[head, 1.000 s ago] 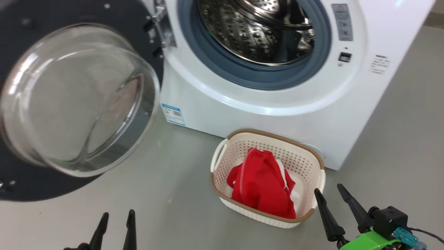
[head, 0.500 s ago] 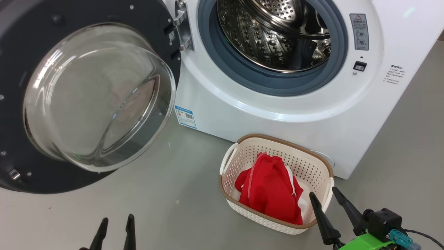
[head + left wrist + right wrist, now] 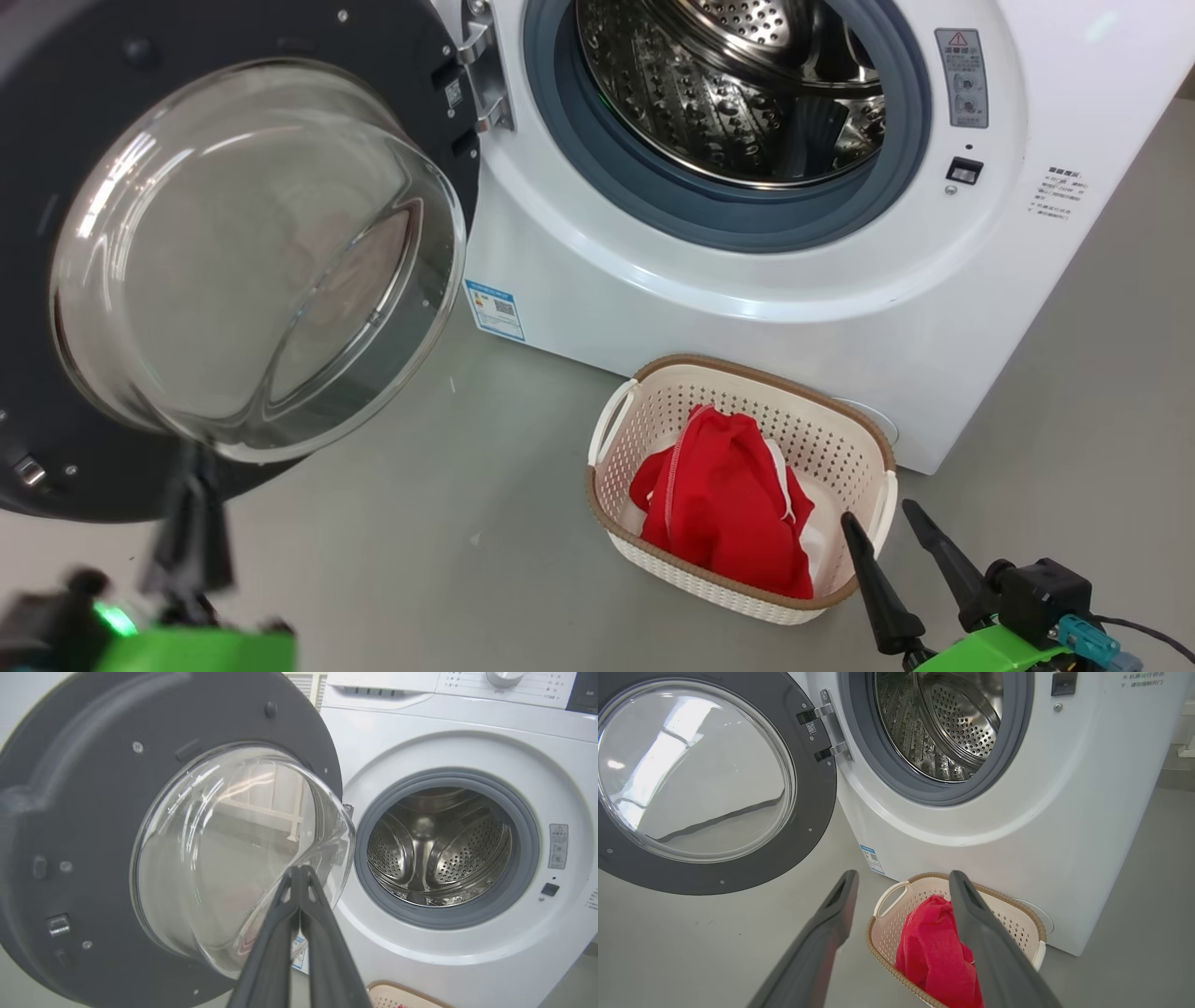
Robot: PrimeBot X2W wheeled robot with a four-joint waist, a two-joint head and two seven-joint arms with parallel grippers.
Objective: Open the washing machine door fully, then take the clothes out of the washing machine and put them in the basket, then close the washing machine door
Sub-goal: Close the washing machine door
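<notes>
The door stands wide open at left, the drum bare, the clothes heaped in the basket on the floor just before the washer. The left gripper, fingers pressed together, points at the door's glass bowl; the right gripper hangs spread by the basket's near right corner. Only the closing seems left. A push on the slick, curved glass could skid off, leaving the door unlatched.
</notes>
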